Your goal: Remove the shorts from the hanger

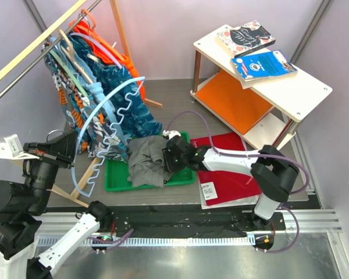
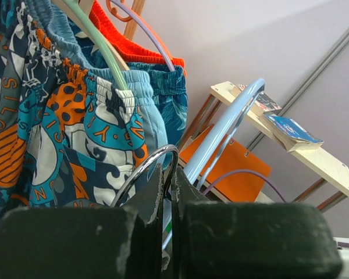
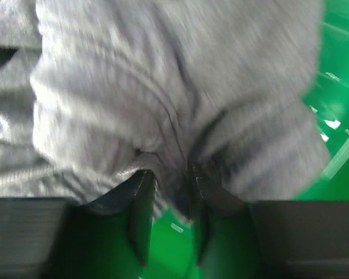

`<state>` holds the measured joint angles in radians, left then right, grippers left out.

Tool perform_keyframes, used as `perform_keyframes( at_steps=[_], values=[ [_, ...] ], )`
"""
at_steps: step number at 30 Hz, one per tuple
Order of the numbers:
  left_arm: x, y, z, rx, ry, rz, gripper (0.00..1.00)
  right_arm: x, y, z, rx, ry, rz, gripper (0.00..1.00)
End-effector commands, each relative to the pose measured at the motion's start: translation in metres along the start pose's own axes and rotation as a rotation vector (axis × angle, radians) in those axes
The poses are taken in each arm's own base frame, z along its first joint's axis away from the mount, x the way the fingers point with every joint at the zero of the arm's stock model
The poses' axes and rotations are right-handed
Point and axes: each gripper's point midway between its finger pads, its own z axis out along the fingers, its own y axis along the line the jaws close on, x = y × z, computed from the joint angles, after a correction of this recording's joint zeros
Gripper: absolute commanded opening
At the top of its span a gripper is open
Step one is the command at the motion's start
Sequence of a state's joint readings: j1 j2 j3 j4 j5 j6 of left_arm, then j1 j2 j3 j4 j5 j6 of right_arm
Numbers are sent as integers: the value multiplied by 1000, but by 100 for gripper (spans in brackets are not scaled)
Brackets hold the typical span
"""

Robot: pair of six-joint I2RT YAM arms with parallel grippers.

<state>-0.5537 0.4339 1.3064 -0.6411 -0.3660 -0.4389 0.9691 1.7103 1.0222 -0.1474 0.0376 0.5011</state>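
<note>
The grey shorts (image 1: 144,161) lie bunched on a green tray (image 1: 117,178), off the hanger. My right gripper (image 1: 171,160) is at their right edge. In the right wrist view its jaws (image 3: 168,174) are opening around a fold of the grey shorts (image 3: 163,87), with the tray showing below. My left gripper (image 1: 68,147) is shut on the chrome hook (image 2: 144,168) of a bare light-blue hanger (image 1: 107,125); the hanger's arm (image 2: 221,135) rises past the jaws (image 2: 170,174). Floral shorts (image 1: 113,99) hang on the rack behind and also show in the left wrist view (image 2: 58,116).
A wooden clothes rack (image 1: 41,43) with several hangers and orange cloth stands at the back left. A white side table (image 1: 302,93) holds books (image 1: 262,64) at the back right. A red cloth (image 1: 235,171) lies right of the tray.
</note>
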Motion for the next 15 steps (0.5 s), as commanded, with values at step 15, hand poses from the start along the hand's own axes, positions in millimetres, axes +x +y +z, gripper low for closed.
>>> perform_keyframes(
  at_steps=[15],
  values=[
    [-5,-7,-2,24,17,10,0,-20,136,-50,-455,-86,51,60]
  ],
)
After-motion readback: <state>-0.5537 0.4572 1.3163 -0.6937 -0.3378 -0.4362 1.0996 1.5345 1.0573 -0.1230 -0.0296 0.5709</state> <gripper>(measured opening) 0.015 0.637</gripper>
